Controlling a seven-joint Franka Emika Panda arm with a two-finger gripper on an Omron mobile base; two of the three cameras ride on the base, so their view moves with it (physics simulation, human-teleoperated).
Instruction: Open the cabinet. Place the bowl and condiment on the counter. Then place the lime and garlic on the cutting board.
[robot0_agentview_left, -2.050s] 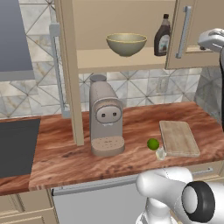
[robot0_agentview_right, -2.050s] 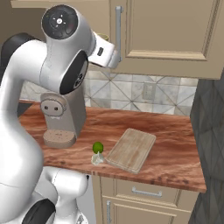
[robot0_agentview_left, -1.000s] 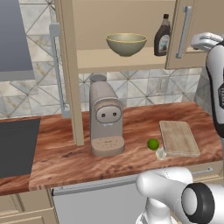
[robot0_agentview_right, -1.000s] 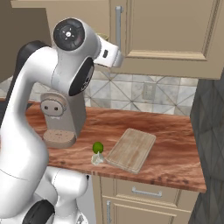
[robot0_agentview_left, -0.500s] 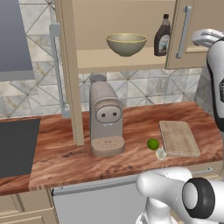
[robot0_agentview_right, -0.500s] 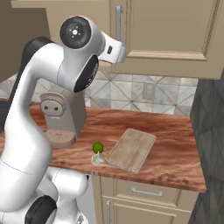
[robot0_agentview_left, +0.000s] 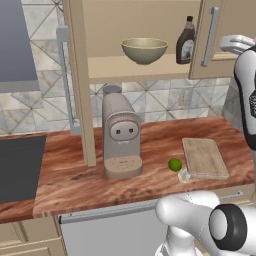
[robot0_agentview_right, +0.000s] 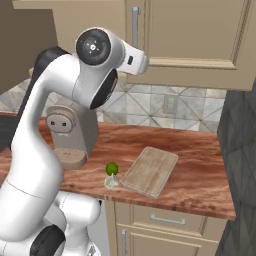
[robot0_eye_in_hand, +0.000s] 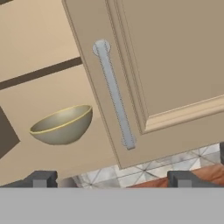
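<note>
- Arm (robot0_agentview_right: 35, 150): glossy white shell, thick rounded tube links, smooth.
- Joints: dark grey-black round end cap at 10 o'clock in the right base view, small pale centre mark, ring of tiny dots.
- Black band between white links below that cap.
- Lower joint cap (robot0_agentview_left: 227, 227): pale disc, black rim.
- Fingertips (robot0_eye_in_hand: 41, 178): small, dark, blocky.

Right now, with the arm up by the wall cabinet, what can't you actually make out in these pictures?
- Condiment: label too small to read in the left base view; in the hand view the closed right door covers it.
- Garlic: a tiny pale lump beside the lime; shape unclear.
- Gripper: only its fingertips show, standing wide apart, holding nothing.
- Bowl: its inside is partly hidden by the rim.
</note>
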